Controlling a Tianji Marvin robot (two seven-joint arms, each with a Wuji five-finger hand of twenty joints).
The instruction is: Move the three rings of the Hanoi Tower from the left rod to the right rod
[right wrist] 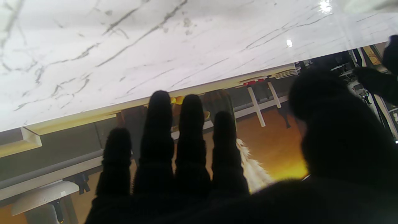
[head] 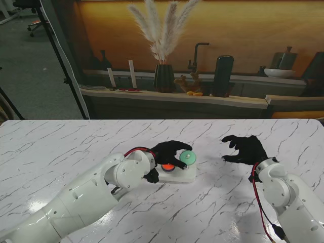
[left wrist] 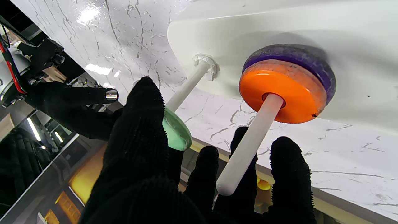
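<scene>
Pinching the green ring (left wrist: 176,133) between thumb and forefinger of the left hand (head: 171,152), high on a white rod (left wrist: 186,88) and still well above that rod's base socket; fingers closed on the ring's rim, other fingers (left wrist: 287,168) curling beside the neighbouring rod. Judging the step as lowering the largest ring onto its peg. Doing it well: keeping the ring level so the hole slides rather than binds, easing straight down along the rod, and letting go only once the ring is seated on the white base (head: 183,175).

Moving outward: sitting on the adjacent rod (left wrist: 248,146), the orange ring (left wrist: 281,93) lying on top of the purple ring (left wrist: 298,56), both flat against the base. Looking from the stand, showing the green ring toward the right end of the base and the orange one nearer the left hand's wrist; not telling for certain from these views whether the green ring's peg is the middle or the right one.

Farther out: hovering well apart to the right, the right hand (head: 244,149), fingers spread and holding nothing, above the marbled counter (head: 61,152). Leaving two rings yet to be transferred, by this reckoning.
</scene>
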